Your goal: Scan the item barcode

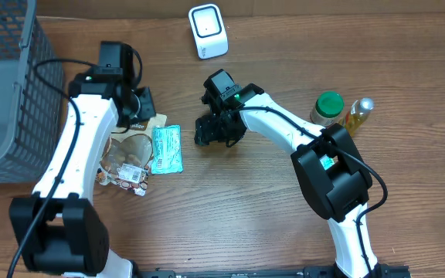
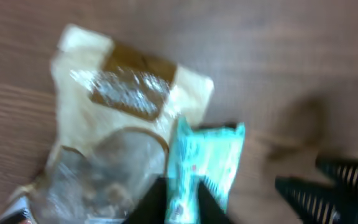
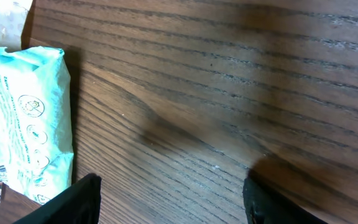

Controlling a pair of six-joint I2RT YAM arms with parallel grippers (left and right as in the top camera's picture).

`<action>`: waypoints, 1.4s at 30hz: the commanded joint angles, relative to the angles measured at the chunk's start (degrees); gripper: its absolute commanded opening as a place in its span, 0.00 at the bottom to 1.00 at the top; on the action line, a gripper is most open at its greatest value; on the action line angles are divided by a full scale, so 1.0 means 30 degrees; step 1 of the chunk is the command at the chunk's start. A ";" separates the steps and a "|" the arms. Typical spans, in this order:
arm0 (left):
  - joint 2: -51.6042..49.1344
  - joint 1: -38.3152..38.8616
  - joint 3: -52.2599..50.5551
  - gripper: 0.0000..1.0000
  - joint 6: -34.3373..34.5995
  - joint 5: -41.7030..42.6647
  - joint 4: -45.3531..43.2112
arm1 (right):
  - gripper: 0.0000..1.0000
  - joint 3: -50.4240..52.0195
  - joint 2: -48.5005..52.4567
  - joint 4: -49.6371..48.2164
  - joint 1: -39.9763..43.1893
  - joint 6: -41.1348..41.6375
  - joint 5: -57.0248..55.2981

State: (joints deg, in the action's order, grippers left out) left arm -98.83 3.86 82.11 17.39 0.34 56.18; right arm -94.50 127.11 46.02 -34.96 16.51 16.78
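- The left gripper hangs over the top end of a beige window pouch
- In the blurred left wrist view its dark fingers stand nearly together, with nothing caught between them
- The teal snack packet is on the wooden table, just right of the beige window pouch and touching its right side; it sits between the two grippers, well apart from the white barcode scanner at the far edge
- The right gripper is near the packet's right side, apart from it
- In the right wrist view its jaws stand wide with only bare wood between them, and the teal packet lies off to the left of its left finger
- A grey mesh basket stands at the left edge of the table
- A green-lidded jar and a small bottle of yellow liquid stand side by side behind the right arm
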 commanded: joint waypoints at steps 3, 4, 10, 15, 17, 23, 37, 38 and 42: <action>-0.1763 0.0131 0.0015 0.04 -0.0729 0.1071 0.0933 | 0.75 0.0270 0.0357 0.0248 0.0102 -0.0029 0.0051; -0.2142 0.0160 0.0015 0.04 -0.0736 0.1239 0.0991 | 0.76 0.0270 0.0357 0.0248 0.0102 -0.0036 0.0102; -0.4167 0.0262 0.0015 0.04 -0.0721 0.1268 0.1464 | 0.77 0.0277 0.0357 0.0270 0.0102 -0.0044 0.0087; -0.5428 0.0328 0.0015 0.04 -0.0714 0.1698 0.1698 | 0.78 0.0270 0.0357 0.0270 0.0102 -0.0095 0.0087; -0.5770 0.0437 0.0015 0.04 -0.0714 0.2310 0.1676 | 0.79 0.0277 0.0357 0.0262 0.0102 -0.0095 0.0087; -0.6040 0.1370 0.0015 0.04 -0.0648 0.3024 0.0867 | 0.79 0.0277 0.0357 0.0291 0.0102 -0.0087 0.0087; -0.6040 0.4838 0.0015 0.04 0.1078 0.3475 -0.1974 | 0.80 0.0211 0.0284 0.2062 0.3665 -0.0787 0.3300; -0.6040 0.4911 0.0015 0.04 0.1166 0.3235 -0.1945 | 0.80 0.0211 0.0284 0.2178 0.4277 -0.1428 0.4524; -0.6040 0.4838 0.0015 0.04 0.1209 0.3847 -0.1887 | 0.73 0.0248 0.0291 0.2259 0.5603 -0.2419 0.6084</action>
State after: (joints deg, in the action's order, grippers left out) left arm -116.01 18.65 82.11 19.62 10.55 50.54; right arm -94.43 127.13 52.75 -20.21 12.62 29.52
